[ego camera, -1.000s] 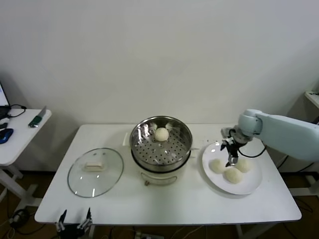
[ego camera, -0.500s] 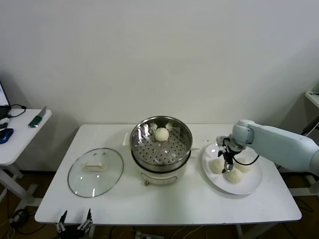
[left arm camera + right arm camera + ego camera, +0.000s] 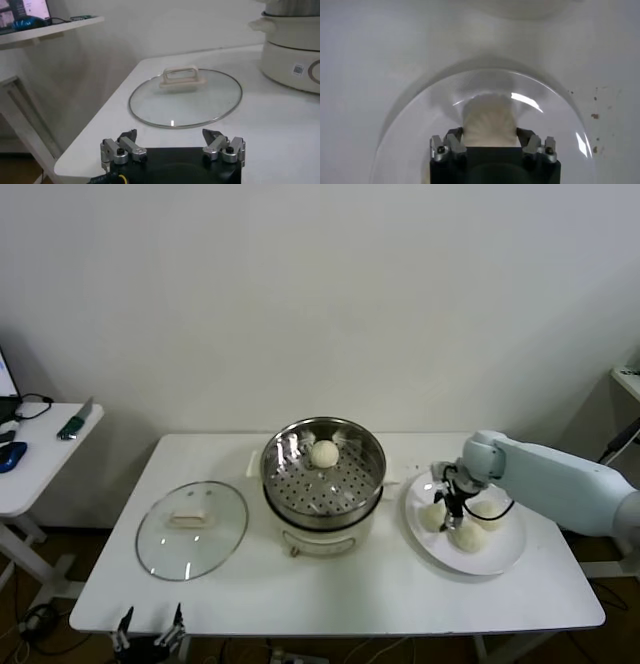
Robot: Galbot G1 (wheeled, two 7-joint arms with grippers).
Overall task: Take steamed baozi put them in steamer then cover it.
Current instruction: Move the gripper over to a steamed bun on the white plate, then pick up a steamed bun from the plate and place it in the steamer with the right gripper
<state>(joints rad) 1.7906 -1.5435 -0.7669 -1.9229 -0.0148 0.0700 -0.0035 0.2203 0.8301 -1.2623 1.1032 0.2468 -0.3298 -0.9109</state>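
steamer: stood mid-table, uncovered; used as the landmark below.
bun in steamer: one baozi sat on the perforated floor toward the far wall; rest of the floor was bare.
plate: white, just right of the steamer, its right rim near the table's right edge.
plate buns: three baozi were bunched on the plate, touching or nearly so.
right gripper: was down on the plate bun nearest the steamer; fingers straddled that bun, one per side, close against it; firm pinch could not be confirmed.
cover: lay flat left of the steamer, handle up, just beside it, near rim close to the table's front edge.
left gripper: idled low at the front edge, left of the steamer, just before the cover; fingers spread, holding nothing.
table: bare strip in front of the steamer.
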